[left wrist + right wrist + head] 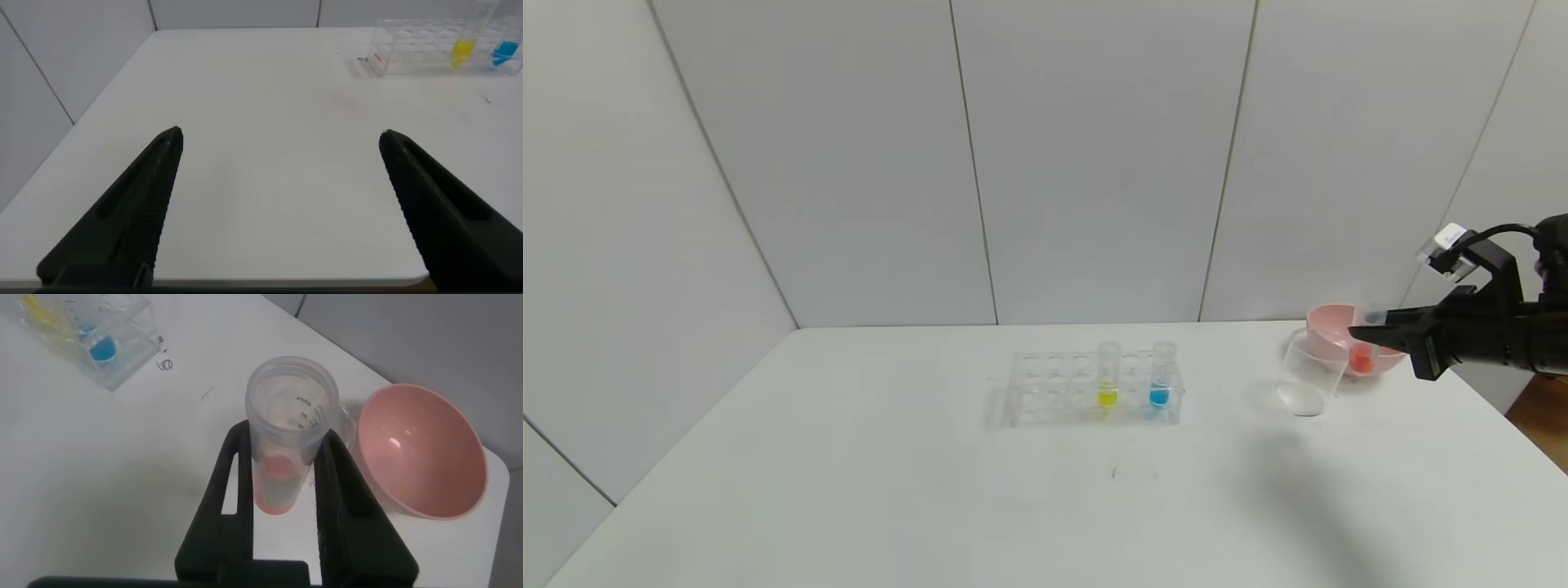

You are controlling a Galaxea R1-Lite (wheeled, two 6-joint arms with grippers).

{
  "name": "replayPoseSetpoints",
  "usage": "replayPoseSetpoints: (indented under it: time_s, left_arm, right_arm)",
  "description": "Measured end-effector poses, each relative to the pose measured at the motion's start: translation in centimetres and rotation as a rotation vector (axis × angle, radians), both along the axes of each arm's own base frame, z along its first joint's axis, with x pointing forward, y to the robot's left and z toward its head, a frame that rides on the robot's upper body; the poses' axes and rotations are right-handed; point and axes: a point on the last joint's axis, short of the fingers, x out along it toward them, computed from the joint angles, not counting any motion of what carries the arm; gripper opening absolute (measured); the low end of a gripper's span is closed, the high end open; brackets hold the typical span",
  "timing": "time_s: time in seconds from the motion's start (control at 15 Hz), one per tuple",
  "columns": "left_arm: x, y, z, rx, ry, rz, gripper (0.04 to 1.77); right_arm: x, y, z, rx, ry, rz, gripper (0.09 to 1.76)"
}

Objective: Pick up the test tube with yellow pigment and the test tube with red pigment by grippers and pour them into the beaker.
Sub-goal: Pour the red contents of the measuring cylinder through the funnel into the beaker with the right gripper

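A white table (849,490) stands against grey wall panels (1094,163), with brown floor (1543,425) beside it

head cam high, wrist cams low, rack (1094,388) shared

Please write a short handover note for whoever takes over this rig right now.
Right gripper: shut on the test tube with red pigment, held upright beside the beaker, in front of the pink bowl.
Left gripper: open, idle over bare table on the left, well clear of the rack.
Test tube with yellow pigment: standing in the rack, next to the blue tube.
Done: red tube lifted out.
Left: pour red into the beaker, which looks empty, then fetch and pour yellow.
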Motion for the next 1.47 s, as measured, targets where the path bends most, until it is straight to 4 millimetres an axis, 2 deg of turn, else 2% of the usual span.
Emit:
replayPoseSetpoints:
  time_s: [0.33,0.67,0.93,1.13,1.47]
  left_arm:
    - [0.0,0.0,0.0,0.000,0.000,0.000,1.72]
    - [0.0,0.0,0.0,0.000,0.000,0.000,1.72]
    - [0.0,0.0,0.0,0.000,0.000,0.000,1.72]
    - [0.0,0.0,0.0,0.000,0.000,0.000,1.72]
    - [0.0,0.0,0.0,0.000,0.000,0.000,1.72]
  right_arm:
    - [1.4,-3.5,1.4,-0.064,0.143,-0.038,0.50]
    - [2.9,-5.7,3.2,-0.258,0.231,-0.118,0.50]
    - [5.2,-6.3,4.2,-0.364,0.203,-0.095,0.50]
    - [5.8,-6.3,4.6,-0.423,0.238,-0.030,0.50]
    - [7.2,-4.4,5.1,-0.591,0.234,0.017,0.50]
